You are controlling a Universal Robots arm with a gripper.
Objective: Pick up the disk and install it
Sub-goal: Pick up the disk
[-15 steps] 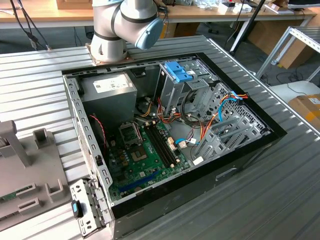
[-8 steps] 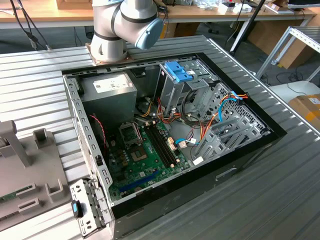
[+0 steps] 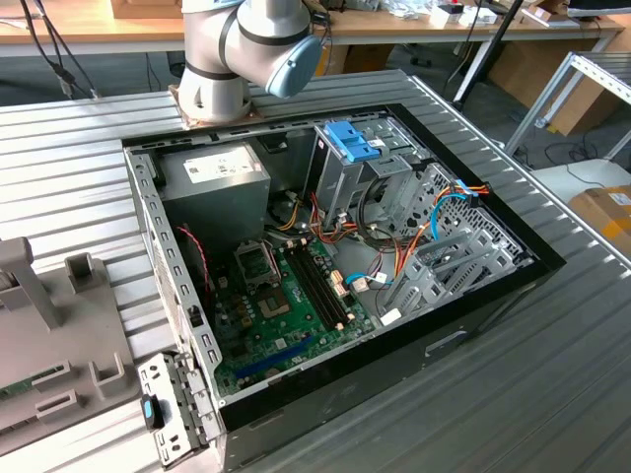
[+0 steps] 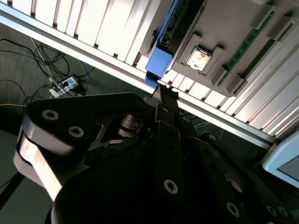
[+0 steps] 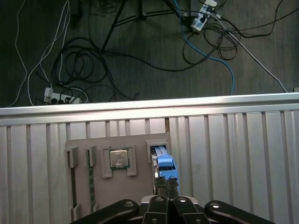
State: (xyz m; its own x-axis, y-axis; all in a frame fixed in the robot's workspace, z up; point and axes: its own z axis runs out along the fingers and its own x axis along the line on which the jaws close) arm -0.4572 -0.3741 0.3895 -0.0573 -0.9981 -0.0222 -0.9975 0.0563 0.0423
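First wrist view: the disk (image 5: 164,163) is standing on edge in the end slot of the grey holder (image 5: 140,193), just beside the chip (image 5: 118,158) pocket, w/ the memory stick (image 5: 91,182) sitting on the chip's other side. The tool (image 5: 166,184) is hanging right at the disk's far end, in line w/ it. It's fully shut and isn't gripping anything.

The disk's long axis is running parallel to the desk (image 5: 233,154) ribs and the memory stick. Its far end is pointing at the holder side nearest the desk rim, w/ the blue rail facing up.

Second wrist view is adding a side-on look. The disk (image 4: 159,63) is showing a dark flank next to the blue rail, and the tool (image 4: 167,93) is sitting right at the blue end.

Exterior view is giving the wider setting: the arm (image 3: 232,49), and the open PC case (image 3: 473,335) lying beside the holder (image 3: 49,325), w/ a blue latch plate (image 3: 350,138) inside it.
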